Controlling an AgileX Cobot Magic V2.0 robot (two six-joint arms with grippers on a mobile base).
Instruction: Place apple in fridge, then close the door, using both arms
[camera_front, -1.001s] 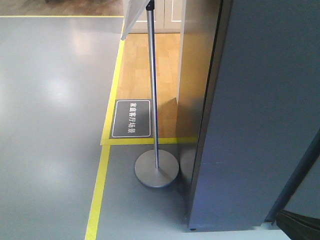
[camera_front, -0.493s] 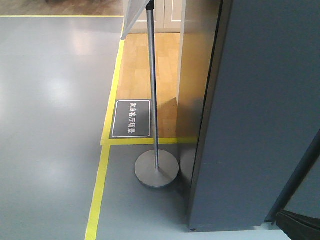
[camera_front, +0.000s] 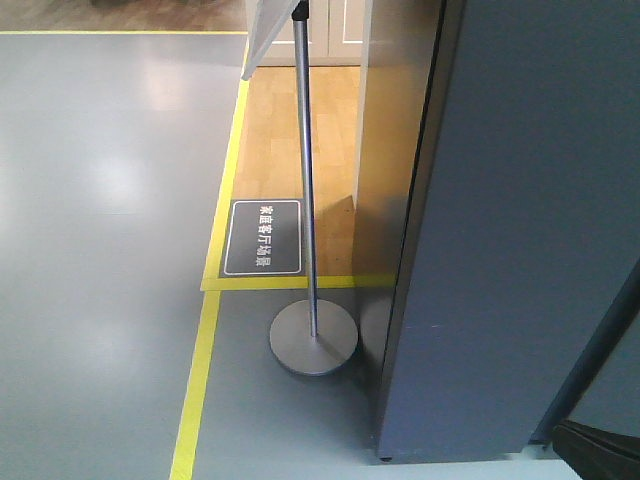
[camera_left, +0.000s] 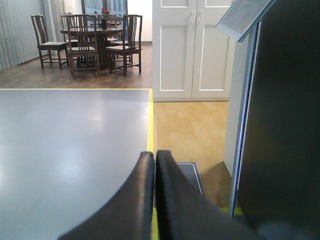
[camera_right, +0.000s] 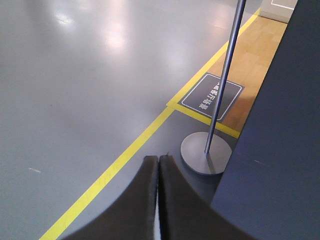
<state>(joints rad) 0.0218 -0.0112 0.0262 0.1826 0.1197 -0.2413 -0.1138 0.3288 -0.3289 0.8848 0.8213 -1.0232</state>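
Dark grey and plain, the fridge (camera_front: 520, 230) fills the right side of the front view as a tall flat panel standing upright, its long axis vertical, its foot on the grey floor (camera_front: 100, 250) just beside the round base of a sign stand (camera_front: 313, 338). Its top and right edge are cut off by the frame, and whether this face is the door or the cabinet's side cannot be told; no interior shows. No apple shows in any view. From the left wrist the left gripper (camera_left: 154, 157) has its two black fingers pressed together with nothing between them, the fridge's dark side rising at its right. The right gripper (camera_right: 158, 161) is likewise closed and empty, at the bottom right corner of the front view
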